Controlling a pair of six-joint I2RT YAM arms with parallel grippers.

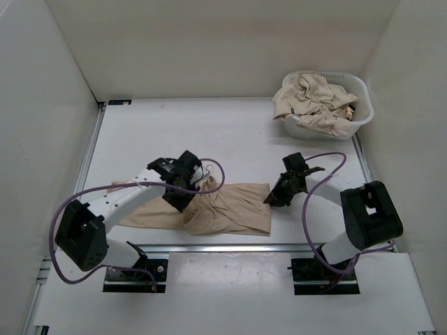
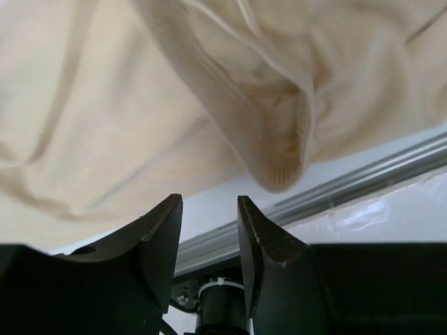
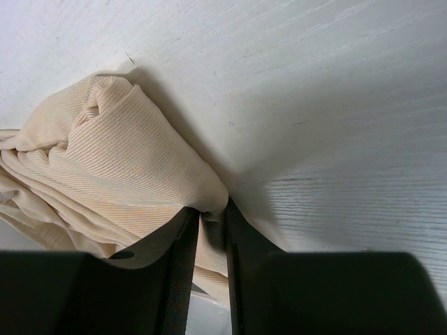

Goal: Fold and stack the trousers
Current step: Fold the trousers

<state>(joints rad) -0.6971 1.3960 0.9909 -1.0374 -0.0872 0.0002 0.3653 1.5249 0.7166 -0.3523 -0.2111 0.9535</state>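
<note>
One pair of beige-tan trousers (image 1: 230,213) lies crumpled and partly folded on the white table near the front rail. My left gripper (image 1: 179,200) hovers over its left part; in the left wrist view the gripper (image 2: 209,209) is open and empty, with the fabric (image 2: 140,105) just beyond the fingertips. My right gripper (image 1: 272,198) is at the trousers' right edge. In the right wrist view it (image 3: 211,215) is shut on a fold of the ribbed beige fabric (image 3: 119,153). More beige trousers (image 1: 314,101) are piled in the basket.
A white plastic laundry basket (image 1: 363,115) stands at the back right corner of the table (image 1: 174,132). A metal rail (image 1: 230,246) runs along the front edge, also in the left wrist view (image 2: 363,174). White walls close in the left, back and right.
</note>
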